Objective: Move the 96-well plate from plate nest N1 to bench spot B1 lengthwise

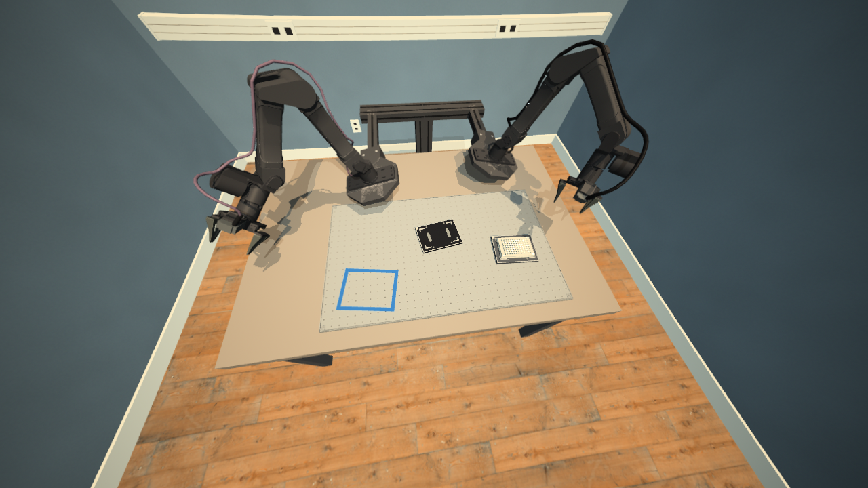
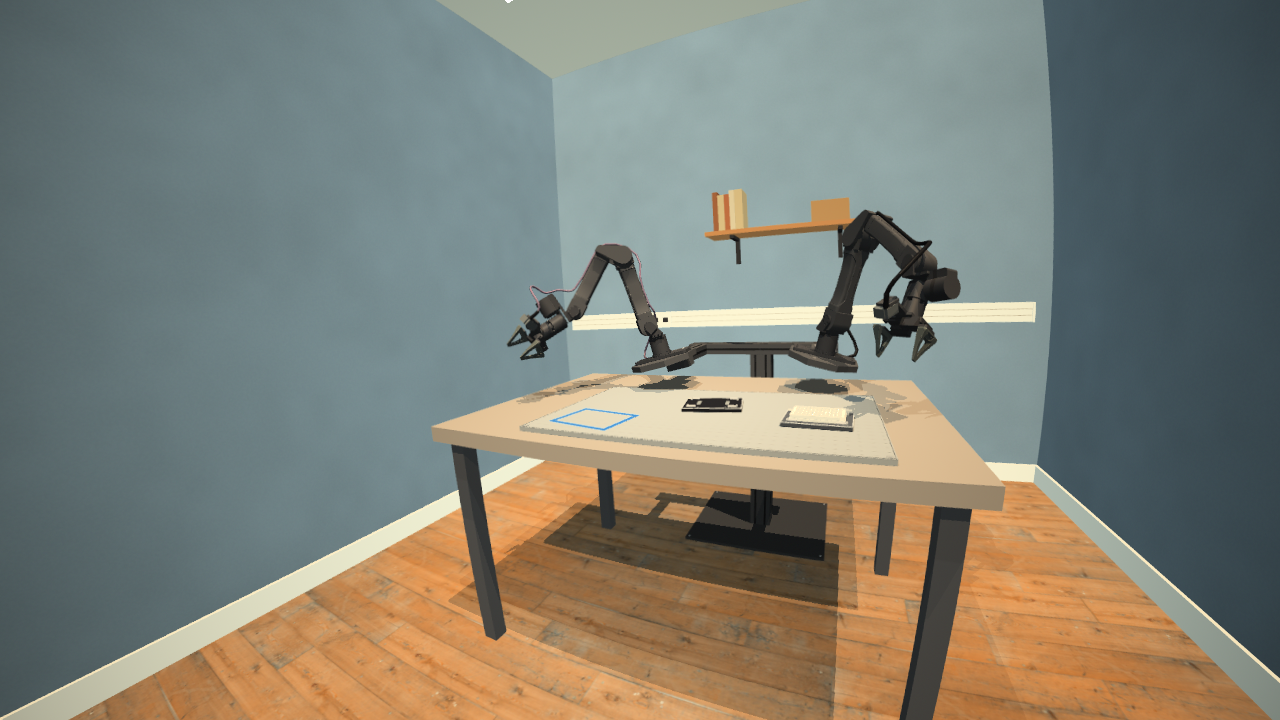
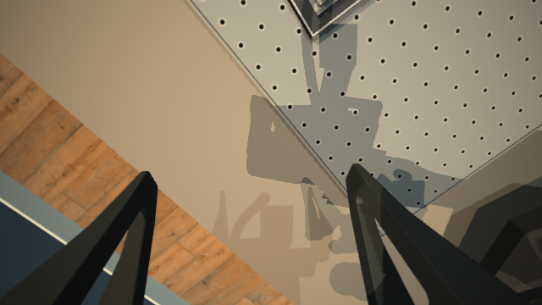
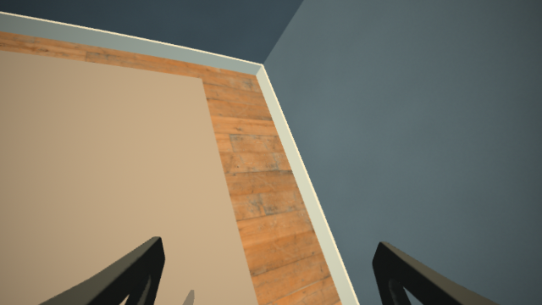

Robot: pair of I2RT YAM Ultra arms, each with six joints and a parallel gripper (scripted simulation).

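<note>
The white 96-well plate [image 1: 515,247] sits in a black plate nest at one end of the grey pegboard; it also shows in the exterior view [image 2: 816,415]. The blue taped outline [image 1: 367,290] lies at the pegboard's other end and is empty [image 2: 593,418]. My left gripper [image 1: 576,192] hangs open and empty in the air beside the table edge, back from the plate. Its wrist view [image 3: 250,174] shows the pegboard corner and only a corner of the nest [image 3: 322,13]. My right gripper [image 1: 237,233] [image 4: 272,252] is open and empty above the opposite table edge.
A second black nest [image 1: 438,235] stands empty in the middle of the pegboard, between the plate and the outline. The two arm bases [image 1: 371,181] [image 1: 490,163] and a dark frame stand at the back of the table.
</note>
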